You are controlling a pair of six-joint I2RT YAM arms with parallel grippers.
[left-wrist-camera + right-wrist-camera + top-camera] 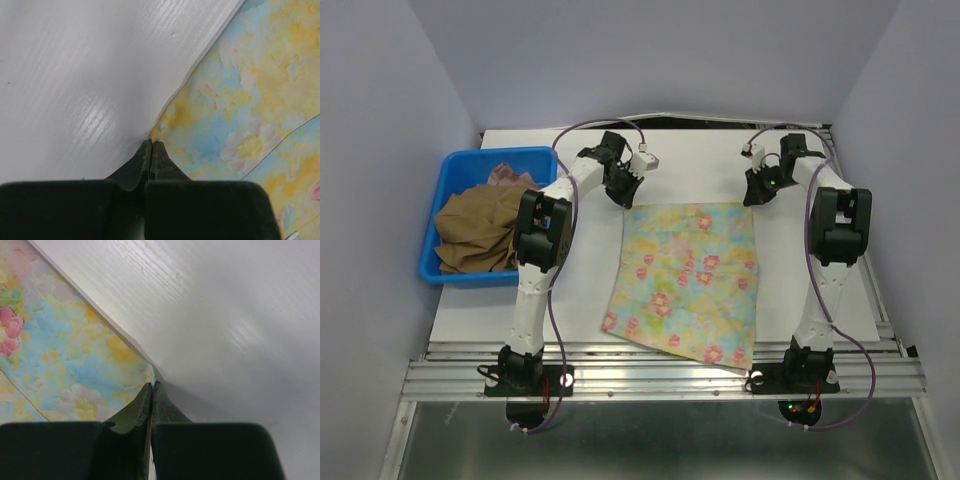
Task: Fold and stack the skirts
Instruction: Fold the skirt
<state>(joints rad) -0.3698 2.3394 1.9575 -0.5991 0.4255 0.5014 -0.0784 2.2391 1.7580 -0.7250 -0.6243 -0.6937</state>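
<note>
The floral skirt [688,280], soft pastel yellow-blue cloth with pink flowers, lies flat in the middle of the glossy white table [580,290]. The left gripper [151,143] and right gripper [152,384] pinch its far corners, fingers pressed together. A crumpled brown skirt [475,232] fills the blue plastic bin [448,163] at far left.

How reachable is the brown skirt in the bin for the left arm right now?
Probably not yet. The left gripper is shut on a far corner of the floral skirt, so it is occupied. The path looks free: the brown skirt lies exposed in the open blue bin beside that arm.
</note>
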